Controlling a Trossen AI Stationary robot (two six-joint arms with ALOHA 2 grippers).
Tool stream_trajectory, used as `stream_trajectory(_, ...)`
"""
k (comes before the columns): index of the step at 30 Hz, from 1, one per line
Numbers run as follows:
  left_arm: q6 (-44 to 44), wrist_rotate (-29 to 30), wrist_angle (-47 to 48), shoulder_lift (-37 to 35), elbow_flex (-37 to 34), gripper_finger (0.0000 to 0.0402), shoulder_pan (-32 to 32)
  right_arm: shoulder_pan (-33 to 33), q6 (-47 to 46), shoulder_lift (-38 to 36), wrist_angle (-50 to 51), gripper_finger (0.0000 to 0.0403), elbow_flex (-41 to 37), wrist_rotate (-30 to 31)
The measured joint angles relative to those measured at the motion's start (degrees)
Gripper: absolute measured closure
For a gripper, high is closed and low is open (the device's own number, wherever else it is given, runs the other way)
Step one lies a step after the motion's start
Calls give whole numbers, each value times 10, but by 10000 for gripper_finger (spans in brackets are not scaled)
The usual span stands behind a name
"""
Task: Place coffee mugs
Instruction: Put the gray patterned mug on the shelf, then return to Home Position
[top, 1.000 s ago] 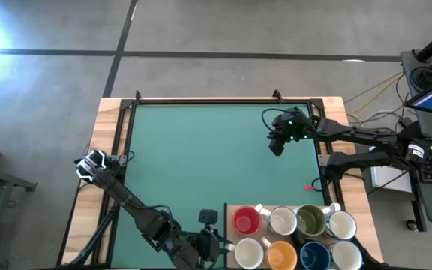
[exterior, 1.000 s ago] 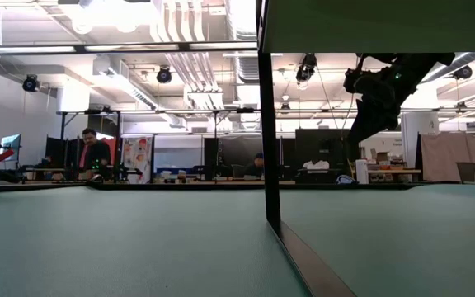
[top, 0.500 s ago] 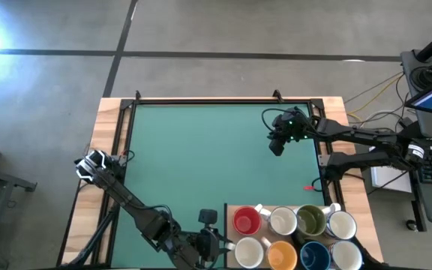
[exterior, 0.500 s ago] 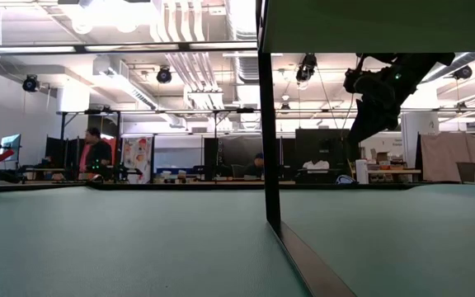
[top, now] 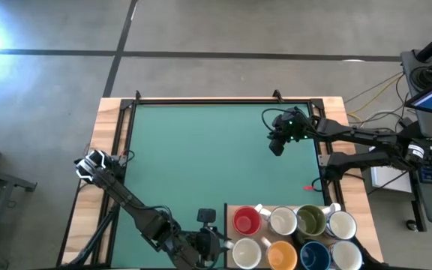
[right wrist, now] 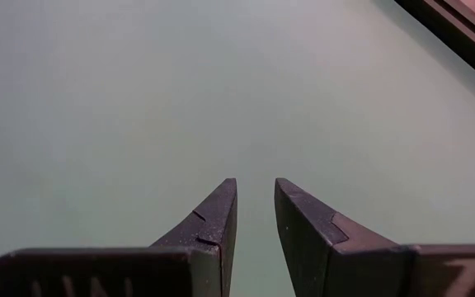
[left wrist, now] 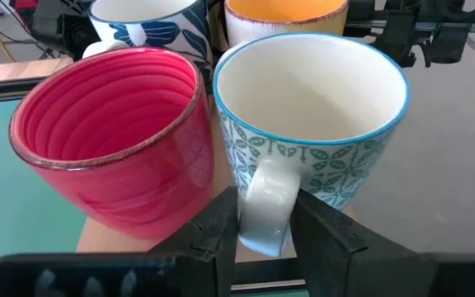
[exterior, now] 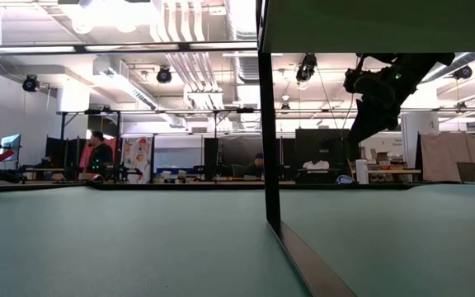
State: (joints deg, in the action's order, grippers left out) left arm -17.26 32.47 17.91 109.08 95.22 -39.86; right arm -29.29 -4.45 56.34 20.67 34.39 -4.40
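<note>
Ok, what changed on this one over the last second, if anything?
On the table, nothing visibly moved. In the room behind, a person stepped a little to the right in the low view. Unchanged: the left pincer stays at the handle of the white leaf-patterned mug beside the red mug, and the right pincer stays hanging over the far right of the green mat, holding nothing.

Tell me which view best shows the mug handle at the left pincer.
Left wrist view: the white handle sits between the left pincer fingers. High view shows that mug small, handle partly visible. Low and right wrist views show none.
</note>
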Motion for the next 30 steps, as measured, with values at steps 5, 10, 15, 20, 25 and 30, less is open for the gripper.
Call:
stream_trajectory(5, 1, 0, 3, -1, 0, 285, 0, 0, 0, 0, 0, 330, 0, 0)
stream_trajectory(10, -2, 1, 17, -6, 0, 276, 0, 0, 0, 0, 0, 330, 0, 0)
stream_trajectory(15, -35, 1, 48, -19, 0, 276, -5, 0, 0, 0, 0, 330, 0, 0)
stream_trajectory(20, -64, 12, 93, -38, 0, 276, -14, 0, 0, 0, 0, 330, 0, 0)
stream_trajectory(25, -91, 16, 156, -61, 0, 276, -18, 0, 0, 0, 0, 330, 0, 0)
stream_trajectory(30, -120, 16, 224, -91, -12, 276, -25, 0, 0, 0, 0, 330, 0, 0)
